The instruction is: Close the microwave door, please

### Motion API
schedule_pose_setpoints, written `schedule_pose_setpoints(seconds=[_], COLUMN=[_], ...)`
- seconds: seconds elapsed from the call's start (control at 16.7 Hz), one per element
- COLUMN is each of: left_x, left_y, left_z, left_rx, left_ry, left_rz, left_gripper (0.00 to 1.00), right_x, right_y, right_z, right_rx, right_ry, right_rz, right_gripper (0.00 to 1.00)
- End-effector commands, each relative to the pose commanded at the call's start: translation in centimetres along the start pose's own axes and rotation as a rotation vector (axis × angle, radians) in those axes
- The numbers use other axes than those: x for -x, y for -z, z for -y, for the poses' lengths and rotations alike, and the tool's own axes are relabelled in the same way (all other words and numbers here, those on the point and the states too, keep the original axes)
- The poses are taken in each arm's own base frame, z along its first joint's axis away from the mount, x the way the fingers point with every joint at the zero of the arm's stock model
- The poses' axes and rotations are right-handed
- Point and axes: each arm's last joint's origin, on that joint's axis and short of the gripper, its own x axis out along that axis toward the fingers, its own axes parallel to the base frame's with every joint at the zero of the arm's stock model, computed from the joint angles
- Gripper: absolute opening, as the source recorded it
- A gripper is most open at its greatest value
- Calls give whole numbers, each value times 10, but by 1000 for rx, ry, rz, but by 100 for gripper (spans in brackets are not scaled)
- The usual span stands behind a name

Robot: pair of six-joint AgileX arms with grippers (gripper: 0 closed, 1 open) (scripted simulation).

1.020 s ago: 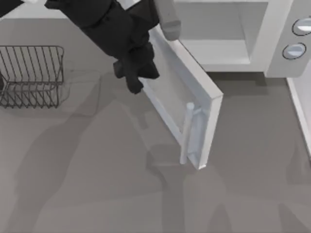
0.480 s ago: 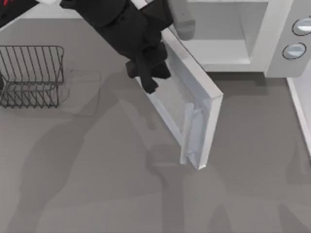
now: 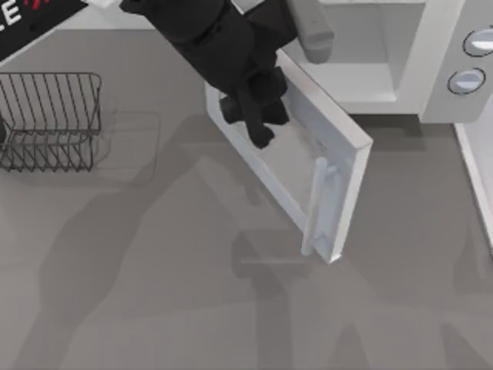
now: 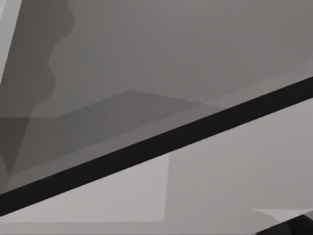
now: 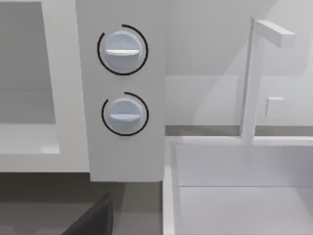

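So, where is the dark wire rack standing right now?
In the top view, the dark wire rack stands on the grey table at the left edge, well left of the white microwave door and the left gripper.

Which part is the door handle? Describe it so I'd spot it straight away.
Start at the big white microwave at the top view's upper right. Its door swings out over the grey table, the left gripper against it. The handle is the pale vertical bar near the door's free edge, unlike the round knobs.
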Motion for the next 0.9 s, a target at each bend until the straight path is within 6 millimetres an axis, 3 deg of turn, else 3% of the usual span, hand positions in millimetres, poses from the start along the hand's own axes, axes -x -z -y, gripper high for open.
schedule_pose_setpoints(seconds=[0.36, 0.72, 0.9], left_x=[-10, -7, 0], left_y=[-11, -15, -30], left_z=[2, 3, 19], left_rx=[8, 1, -88], left_ry=[9, -1, 10], left_rz=[-9, 5, 76], left_gripper=[0, 0, 0], right_x=[0, 0, 0], right_y=[0, 0, 0], right_z=[0, 0, 0], right_rx=[0, 0, 0], right_ry=[0, 0, 0], right_rz=[0, 0, 0], right_gripper=[100, 100, 100])
